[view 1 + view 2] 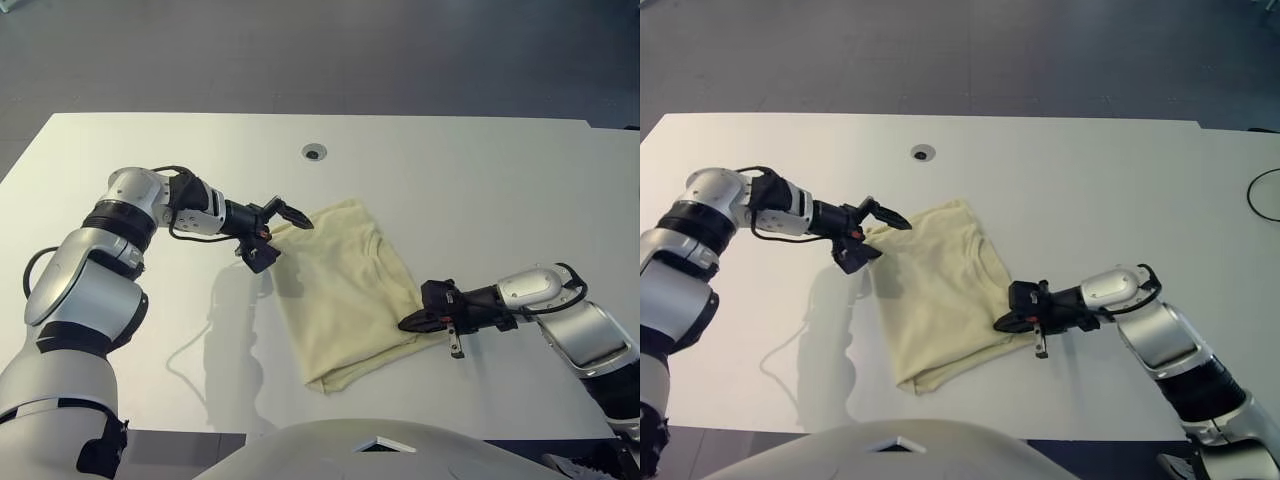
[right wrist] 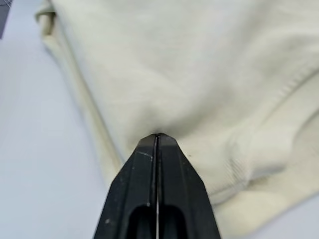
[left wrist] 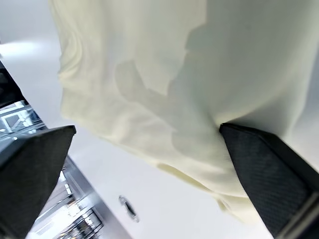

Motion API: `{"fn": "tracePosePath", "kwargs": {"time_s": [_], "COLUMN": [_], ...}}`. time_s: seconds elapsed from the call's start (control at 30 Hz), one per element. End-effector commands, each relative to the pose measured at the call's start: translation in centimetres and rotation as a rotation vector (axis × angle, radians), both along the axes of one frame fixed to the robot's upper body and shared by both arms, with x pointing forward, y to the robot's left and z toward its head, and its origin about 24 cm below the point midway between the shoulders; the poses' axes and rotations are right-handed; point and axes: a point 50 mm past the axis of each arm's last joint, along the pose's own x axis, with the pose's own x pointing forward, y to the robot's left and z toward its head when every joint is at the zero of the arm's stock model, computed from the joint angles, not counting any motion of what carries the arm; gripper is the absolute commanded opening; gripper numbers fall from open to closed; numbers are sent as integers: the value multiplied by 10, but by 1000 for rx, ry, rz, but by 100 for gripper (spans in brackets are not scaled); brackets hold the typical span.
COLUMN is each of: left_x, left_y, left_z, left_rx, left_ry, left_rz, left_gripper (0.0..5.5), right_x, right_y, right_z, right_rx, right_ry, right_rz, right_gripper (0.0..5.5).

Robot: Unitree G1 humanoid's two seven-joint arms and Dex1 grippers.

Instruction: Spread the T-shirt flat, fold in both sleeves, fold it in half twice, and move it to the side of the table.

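Seen from the head, one pale yellow T-shirt (image 1: 345,290) lies already folded into a slanted oblong near the middle of the white desk (image 1: 480,180), closer to its near edge than its far one. The left pincer (image 1: 282,238) hangs spread open at the garment's far left corner, and the right pincer (image 1: 412,321) meets its right-hand edge, where the cloth draws to a point. One round grommet (image 1: 315,152) sits in the desk toward the far edge. At the left wrist, two dark fingers (image 3: 269,174) stand wide apart with the shirt between them, gripping nothing. At the right wrist, the jaws are pressed together on top of the cloth, in from the hem, with no fabric between them. That shallow bite looks like the risk: it could slip free or catch only the top layer, opening the fold, while the open left pincer could rumple its corner. The count is one shirt, two pincers and one grommet.
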Motion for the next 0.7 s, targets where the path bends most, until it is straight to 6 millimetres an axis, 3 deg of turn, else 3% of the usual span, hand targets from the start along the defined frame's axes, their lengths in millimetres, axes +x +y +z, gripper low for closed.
{"fn": "tracePosePath", "kwargs": {"time_s": [0.03,0.3,0.53,0.7], "left_x": [13,24,21,14], "left_y": [10,1,11,19], "left_z": [-6,6,45,76], "left_rx": [53,-74,-273,-413], "left_ry": [-146,-296,-331,-339], "left_rz": [-29,-159,-178,-132], "left_gripper": [539,539,539,539], "right_x": [-13,-8,5,35], "right_y": [17,31,25,20], "right_z": [2,16,46,56], "right_rx": [51,132,216,234], "right_ry": [25,2,-70,-183], "right_rz": [45,14,-48,-140], "right_gripper": [0,0,0,0]}}
